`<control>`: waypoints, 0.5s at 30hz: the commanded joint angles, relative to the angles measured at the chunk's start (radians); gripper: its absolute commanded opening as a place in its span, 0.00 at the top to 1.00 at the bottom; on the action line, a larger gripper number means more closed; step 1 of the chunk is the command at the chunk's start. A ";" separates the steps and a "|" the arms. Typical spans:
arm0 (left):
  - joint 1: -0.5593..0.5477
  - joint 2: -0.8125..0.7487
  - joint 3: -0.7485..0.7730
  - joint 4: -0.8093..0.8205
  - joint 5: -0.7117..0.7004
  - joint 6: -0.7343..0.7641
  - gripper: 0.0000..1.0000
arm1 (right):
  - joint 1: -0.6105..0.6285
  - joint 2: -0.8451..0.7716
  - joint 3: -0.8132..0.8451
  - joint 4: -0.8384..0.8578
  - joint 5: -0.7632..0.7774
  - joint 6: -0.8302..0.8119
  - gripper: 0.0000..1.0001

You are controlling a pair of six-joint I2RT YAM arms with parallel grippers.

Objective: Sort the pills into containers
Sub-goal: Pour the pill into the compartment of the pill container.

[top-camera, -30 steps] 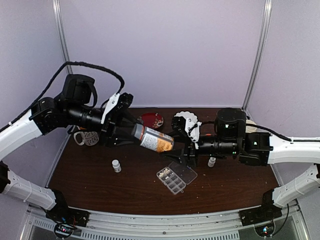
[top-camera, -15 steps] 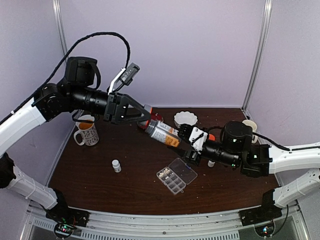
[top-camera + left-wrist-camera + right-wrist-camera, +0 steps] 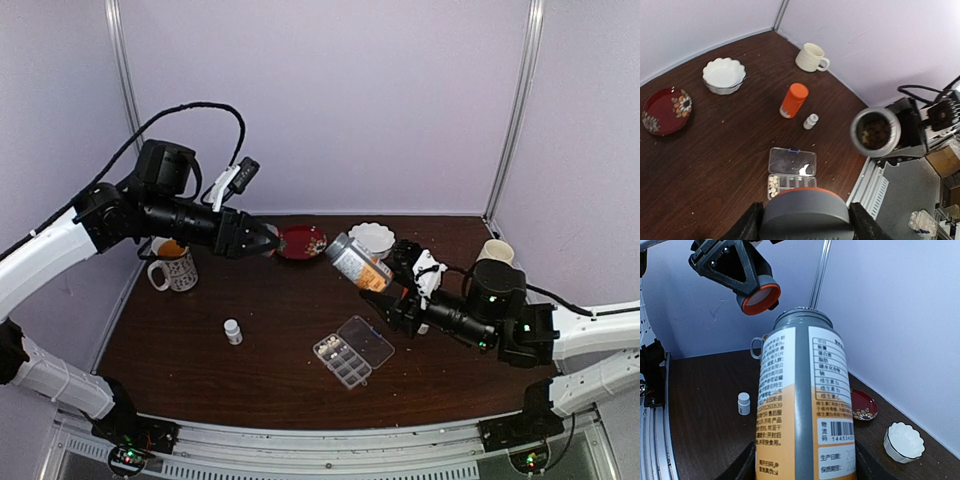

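Observation:
My right gripper is shut on the base of a grey bottle with an orange and white label, held tilted above the table. The bottle fills the right wrist view. Its open mouth shows small brownish pills inside. My left gripper is shut on the bottle's grey cap with an orange rim, which also shows in the right wrist view, apart from the bottle. The clear pill box lies open on the table, with cream pills in its left end cells.
On the brown table stand a small white bottle, a patterned mug, a red plate, a white scalloped bowl and a cream cup. An orange bottle and a second small white bottle stand beyond the box.
The cap has come off the bottle. My left gripper has drawn back left with the cap; my right gripper has carried the open bottle right and tipped its mouth upward.

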 commanded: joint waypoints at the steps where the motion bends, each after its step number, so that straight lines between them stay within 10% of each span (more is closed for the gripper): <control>1: 0.054 -0.019 -0.094 0.054 -0.064 0.020 1.00 | 0.005 -0.046 -0.064 -0.004 0.104 0.140 1.00; 15: 0.054 0.044 -0.219 0.101 -0.150 0.057 1.00 | 0.005 -0.123 -0.260 -0.163 0.050 0.385 1.00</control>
